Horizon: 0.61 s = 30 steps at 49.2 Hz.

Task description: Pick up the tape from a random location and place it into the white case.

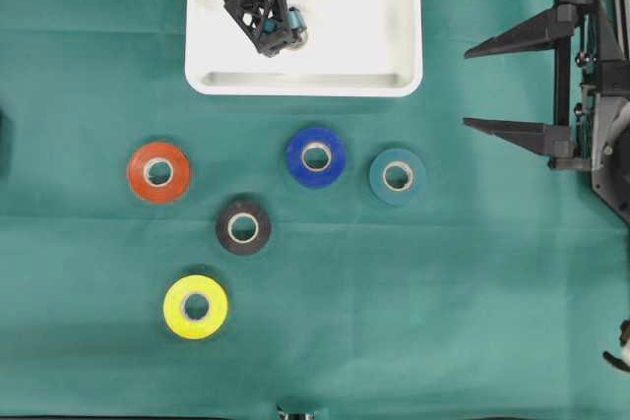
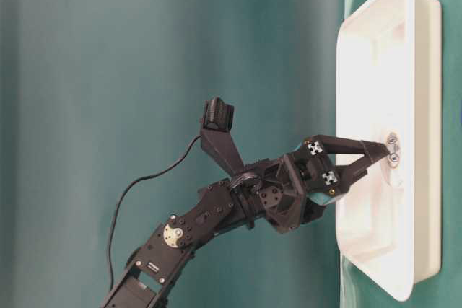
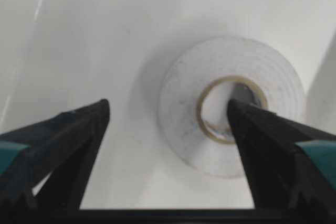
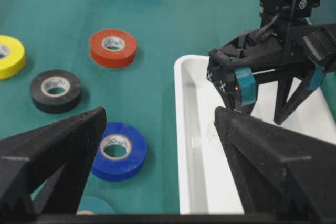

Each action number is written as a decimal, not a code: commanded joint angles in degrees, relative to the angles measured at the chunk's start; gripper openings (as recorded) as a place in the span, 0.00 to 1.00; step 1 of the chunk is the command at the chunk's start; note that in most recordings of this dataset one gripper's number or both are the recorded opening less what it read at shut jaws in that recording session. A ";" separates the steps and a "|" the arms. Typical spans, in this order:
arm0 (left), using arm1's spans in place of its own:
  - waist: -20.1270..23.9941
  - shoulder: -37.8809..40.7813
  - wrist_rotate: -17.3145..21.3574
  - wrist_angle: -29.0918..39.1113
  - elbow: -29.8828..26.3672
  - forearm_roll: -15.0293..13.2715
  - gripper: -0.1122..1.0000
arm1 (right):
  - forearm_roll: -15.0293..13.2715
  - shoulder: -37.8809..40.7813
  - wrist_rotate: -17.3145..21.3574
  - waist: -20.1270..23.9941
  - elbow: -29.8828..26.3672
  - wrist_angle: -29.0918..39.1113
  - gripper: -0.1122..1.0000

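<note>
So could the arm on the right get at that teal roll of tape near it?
Probably yes: the right arm's jaws stand open, and only bare green cloth lies between them and the teal roll.

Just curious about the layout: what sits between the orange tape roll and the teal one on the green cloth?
Seen from overhead, the blue tape roll lies between the orange tape roll and the teal tape roll.

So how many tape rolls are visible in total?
6: white roll in the tray; on the cloth, orange, blue, teal, black, yellow.
</note>
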 commanded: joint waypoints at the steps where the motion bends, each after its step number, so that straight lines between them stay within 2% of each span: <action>1: 0.09 -4.48 0.09 1.85 -1.93 -0.09 0.97 | 0.00 0.18 -0.09 -0.09 -1.58 -0.18 0.93; 24: -0.35 -15.12 0.09 16.08 -8.61 0.18 0.97 | -0.09 0.18 -0.18 -0.09 -1.58 -0.18 0.93; 30: -0.09 -17.14 0.09 16.70 -9.76 0.44 0.97 | 0.00 0.18 -0.18 -0.09 -1.67 -0.18 0.93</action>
